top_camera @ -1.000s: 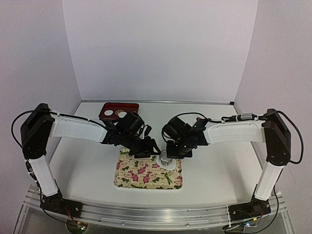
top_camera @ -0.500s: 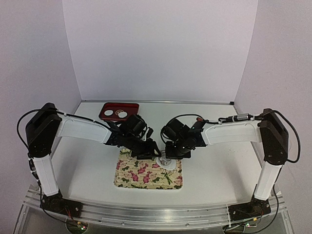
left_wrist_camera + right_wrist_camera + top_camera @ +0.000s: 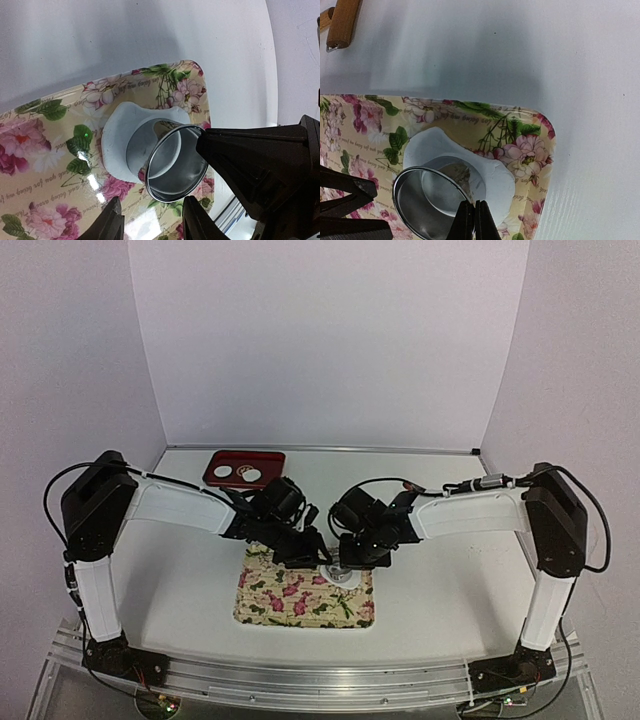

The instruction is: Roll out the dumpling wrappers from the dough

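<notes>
White desk (image 3: 450, 570), two trays. One red tray (image 3: 275, 458) at the back left edge carries two dumpling wrappers (image 3: 221, 472). At the floral tray's (image 3: 262, 605) far right corner lies one dough sheet (image 3: 116, 145) under one metal ring cutter (image 3: 150, 145), a third disc (image 3: 440, 192) inside. The right hand (image 3: 474, 204) pinches its rim; the left hand (image 3: 153, 200) is open, empty, just beside.

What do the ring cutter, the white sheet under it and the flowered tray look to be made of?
The ring cutter looks like polished metal, with mirror-like reflections on its wall. The white sheet is probably soft dough: it is matte, with uneven rounded edges. The flowered tray has a glossy printed surface with bright glare spots. It could be plastic or lacquered metal; the look leaves that open.
</notes>
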`<act>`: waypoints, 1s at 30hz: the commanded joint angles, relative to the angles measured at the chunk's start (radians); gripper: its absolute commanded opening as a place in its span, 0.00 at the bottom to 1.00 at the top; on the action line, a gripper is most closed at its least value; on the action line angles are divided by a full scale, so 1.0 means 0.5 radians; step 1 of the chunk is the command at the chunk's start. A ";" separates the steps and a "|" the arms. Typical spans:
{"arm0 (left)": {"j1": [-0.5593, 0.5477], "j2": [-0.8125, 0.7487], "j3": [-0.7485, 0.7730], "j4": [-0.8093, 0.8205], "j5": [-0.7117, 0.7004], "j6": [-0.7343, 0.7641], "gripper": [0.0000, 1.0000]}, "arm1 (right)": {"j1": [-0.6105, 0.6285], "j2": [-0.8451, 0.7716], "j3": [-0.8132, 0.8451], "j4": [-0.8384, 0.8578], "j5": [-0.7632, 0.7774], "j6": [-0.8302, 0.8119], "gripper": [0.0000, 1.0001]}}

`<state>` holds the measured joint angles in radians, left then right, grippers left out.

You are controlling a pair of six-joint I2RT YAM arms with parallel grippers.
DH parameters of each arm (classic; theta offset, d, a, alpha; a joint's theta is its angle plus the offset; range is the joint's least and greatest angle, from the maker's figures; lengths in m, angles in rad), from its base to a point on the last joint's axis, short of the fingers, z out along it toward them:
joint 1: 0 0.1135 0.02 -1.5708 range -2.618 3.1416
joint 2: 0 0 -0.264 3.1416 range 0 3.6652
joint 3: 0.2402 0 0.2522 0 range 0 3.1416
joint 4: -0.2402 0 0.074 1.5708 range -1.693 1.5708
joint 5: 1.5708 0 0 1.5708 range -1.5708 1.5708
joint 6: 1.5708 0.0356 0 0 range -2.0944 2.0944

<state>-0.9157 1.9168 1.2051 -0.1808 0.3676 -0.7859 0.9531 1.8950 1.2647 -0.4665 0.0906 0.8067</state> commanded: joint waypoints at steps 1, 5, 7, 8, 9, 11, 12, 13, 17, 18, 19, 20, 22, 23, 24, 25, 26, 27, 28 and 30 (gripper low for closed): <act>0.003 0.031 0.094 0.051 0.027 0.033 0.39 | -0.006 0.046 -0.007 0.013 0.058 0.013 0.00; 0.003 0.066 0.117 0.043 0.035 0.047 0.38 | -0.009 0.060 -0.019 0.013 0.060 0.023 0.00; 0.003 0.095 0.128 0.036 0.035 0.056 0.37 | -0.009 0.060 -0.037 0.013 0.062 0.032 0.00; 0.004 0.111 0.135 0.034 0.036 0.060 0.36 | -0.008 0.060 -0.047 0.013 0.064 0.036 0.00; 0.003 0.123 0.145 0.031 0.037 0.067 0.36 | -0.007 0.062 -0.056 0.013 0.062 0.040 0.00; 0.003 0.155 0.166 0.022 0.035 0.080 0.34 | -0.008 0.066 -0.071 0.013 0.061 0.045 0.00; 0.003 0.169 0.173 0.020 0.035 0.087 0.34 | -0.008 0.070 -0.073 0.013 0.059 0.046 0.00; 0.003 0.182 0.182 0.017 0.034 0.094 0.33 | -0.008 0.073 -0.075 0.013 0.058 0.047 0.00; 0.002 0.211 0.204 0.006 0.014 0.111 0.30 | -0.011 0.079 -0.076 0.012 0.061 0.049 0.00; 0.002 0.216 0.204 0.007 0.011 0.113 0.29 | -0.012 0.079 -0.077 0.011 0.061 0.049 0.00; 0.003 0.220 0.201 0.006 0.009 0.114 0.28 | -0.011 0.079 -0.079 0.010 0.061 0.050 0.00; 0.003 0.223 0.201 0.008 0.010 0.115 0.27 | -0.011 0.081 -0.083 0.010 0.062 0.052 0.00; 0.003 0.239 0.197 0.005 0.009 0.121 0.23 | -0.011 0.089 -0.093 0.009 0.062 0.057 0.00; 0.003 0.244 0.195 0.003 0.008 0.123 0.21 | -0.010 0.093 -0.099 0.009 0.061 0.059 0.00; 0.003 0.247 0.193 -0.004 0.002 0.129 0.20 | -0.012 0.096 -0.104 0.009 0.061 0.064 0.00; 0.003 0.251 0.192 -0.012 -0.006 0.136 0.19 | -0.013 0.101 -0.110 0.009 0.061 0.068 0.00; 0.003 0.254 0.190 -0.018 -0.016 0.143 0.18 | -0.013 0.105 -0.116 0.009 0.061 0.072 0.00; 0.003 0.258 0.186 -0.025 -0.023 0.149 0.17 | -0.016 0.110 -0.120 0.007 0.061 0.076 0.00; 0.003 0.264 0.183 -0.034 -0.028 0.155 0.15 | -0.019 0.116 -0.126 0.006 0.061 0.080 0.00; 0.003 0.283 0.185 -0.045 -0.030 0.169 0.15 | -0.027 0.132 -0.135 -0.004 0.053 0.094 0.00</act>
<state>-0.9157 2.0213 1.2709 -0.1807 0.3721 -0.7318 0.9512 1.9018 1.2384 -0.4250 0.1066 0.8285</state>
